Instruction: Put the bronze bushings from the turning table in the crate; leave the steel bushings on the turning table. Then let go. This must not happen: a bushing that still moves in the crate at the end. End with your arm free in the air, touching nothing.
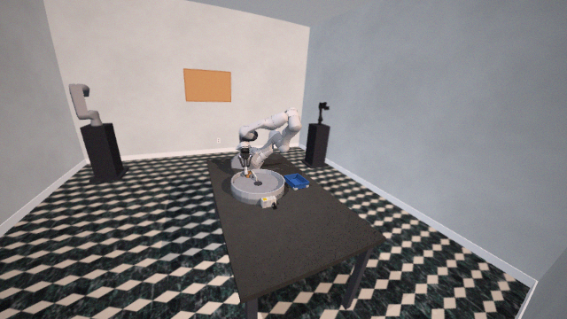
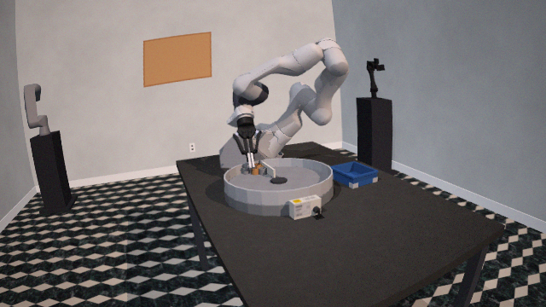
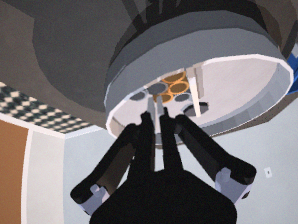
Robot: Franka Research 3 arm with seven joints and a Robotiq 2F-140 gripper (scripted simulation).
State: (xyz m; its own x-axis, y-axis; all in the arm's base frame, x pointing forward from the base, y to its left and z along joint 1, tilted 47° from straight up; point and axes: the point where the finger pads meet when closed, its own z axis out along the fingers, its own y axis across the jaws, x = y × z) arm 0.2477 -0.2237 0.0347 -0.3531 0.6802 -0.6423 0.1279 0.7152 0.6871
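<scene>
Nearly closed end effector (image 1: 245, 172) (image 2: 251, 165) (image 3: 156, 103), grasp unclear, above dark table (image 1: 306, 235) (image 2: 341, 251), checkered floor (image 1: 155, 221) (image 2: 128, 251) (image 3: 45, 112), pale walls (image 1: 146, 44) (image 2: 264, 30) (image 3: 95, 160) around.

White rounded arm (image 1: 274, 120) (image 2: 299, 60); black pincer (image 1: 245, 172) (image 2: 251, 164) (image 3: 156, 103), pale fingertips (image 2: 250, 159).

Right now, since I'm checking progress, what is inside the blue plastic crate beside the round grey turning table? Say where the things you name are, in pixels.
No bushing shows inside the blue crate (image 1: 297, 181) (image 2: 355, 174); its near wall hides part of the floor.
</scene>
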